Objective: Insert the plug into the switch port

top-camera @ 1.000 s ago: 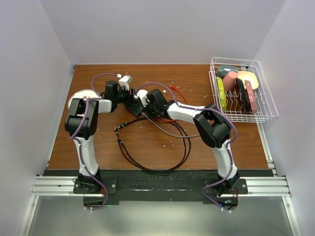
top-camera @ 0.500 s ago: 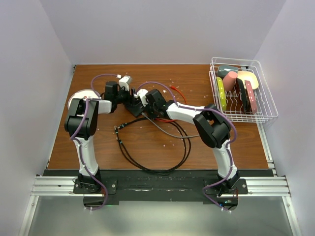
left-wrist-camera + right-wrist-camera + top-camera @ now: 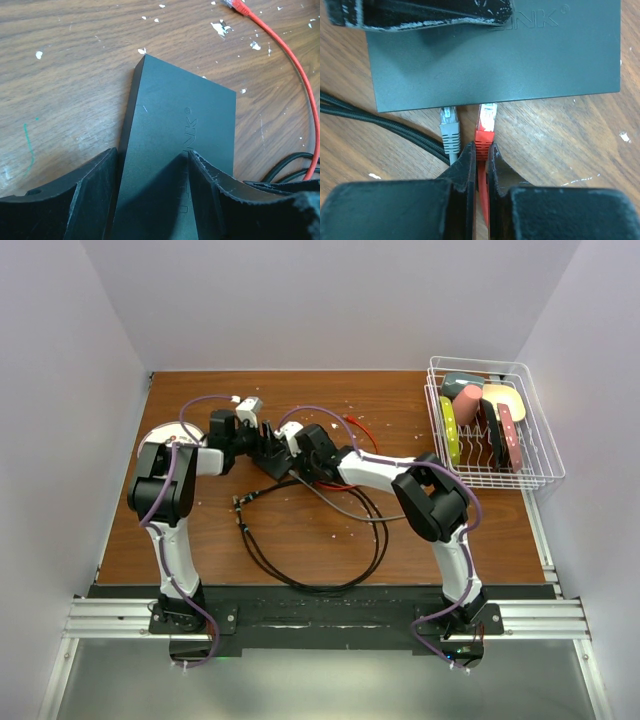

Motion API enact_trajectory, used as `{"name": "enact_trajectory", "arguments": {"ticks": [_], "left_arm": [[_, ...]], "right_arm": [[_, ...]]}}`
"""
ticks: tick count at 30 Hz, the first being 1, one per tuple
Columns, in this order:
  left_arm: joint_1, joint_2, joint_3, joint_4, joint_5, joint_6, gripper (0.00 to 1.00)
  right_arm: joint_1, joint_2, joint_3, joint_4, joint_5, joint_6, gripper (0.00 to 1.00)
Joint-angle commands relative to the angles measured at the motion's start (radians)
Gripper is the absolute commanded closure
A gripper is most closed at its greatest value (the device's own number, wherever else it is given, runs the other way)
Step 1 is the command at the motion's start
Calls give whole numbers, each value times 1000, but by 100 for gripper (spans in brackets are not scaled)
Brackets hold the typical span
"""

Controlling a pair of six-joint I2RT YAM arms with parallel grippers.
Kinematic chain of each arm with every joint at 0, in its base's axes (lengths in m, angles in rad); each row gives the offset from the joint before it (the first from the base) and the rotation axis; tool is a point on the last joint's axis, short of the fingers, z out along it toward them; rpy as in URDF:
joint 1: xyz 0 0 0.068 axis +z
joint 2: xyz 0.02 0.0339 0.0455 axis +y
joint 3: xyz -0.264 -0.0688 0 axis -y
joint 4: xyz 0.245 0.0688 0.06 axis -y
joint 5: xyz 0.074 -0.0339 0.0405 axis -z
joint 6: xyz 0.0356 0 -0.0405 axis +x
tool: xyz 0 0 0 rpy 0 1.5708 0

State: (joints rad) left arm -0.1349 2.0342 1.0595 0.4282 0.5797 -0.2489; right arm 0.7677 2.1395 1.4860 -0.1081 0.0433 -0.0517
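The flat black switch box (image 3: 180, 130) lies on the wooden table. My left gripper (image 3: 152, 172) is open over it: the left finger (image 3: 95, 195) stands against the box's side edge and the right finger (image 3: 215, 195) lies on its top. In the right wrist view my right gripper (image 3: 481, 150) is shut on the red plug (image 3: 485, 135). The plug's clear tip meets the near edge of the box (image 3: 520, 65), beside a grey plug (image 3: 449, 127). The switch port is hidden under that edge, so how deep the red plug sits cannot be told.
Black cables (image 3: 320, 550) loop on the table in front of both arms. The red cable (image 3: 300, 85) runs past the box with a loose plug (image 3: 235, 5) at its far end. A wire rack (image 3: 490, 425) of coloured dishes stands far right, a white disc (image 3: 165, 435) far left.
The left gripper has shifted slightly to the left over the box. The right gripper still holds the red plug at the box's edge.
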Motion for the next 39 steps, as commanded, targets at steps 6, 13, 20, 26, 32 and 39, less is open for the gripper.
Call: {"name": "enact_trajectory", "arguments": {"ticks": [6,13,20,26,32,39], "left_arm": [[-38,-63,-67,-52,170,-84,32],[-38,-65,-102,79,255,-130,31],[-38,-68,-121,122,264,-141,31],[-38,-63,-109,133,262,-150,31],[-38,-28,-66,127,276,-162,35],[-38,1,-38,64,264,-145,39]], "right_arm": [[7,-110,-56,205,3,-48,100],[10,-142,-86,248,-109,-126,100],[16,-104,-1,182,-189,-172,100],[19,-59,51,162,-189,-165,100],[19,-32,71,168,-86,-102,100],[19,-26,54,218,-4,-13,100]]}}
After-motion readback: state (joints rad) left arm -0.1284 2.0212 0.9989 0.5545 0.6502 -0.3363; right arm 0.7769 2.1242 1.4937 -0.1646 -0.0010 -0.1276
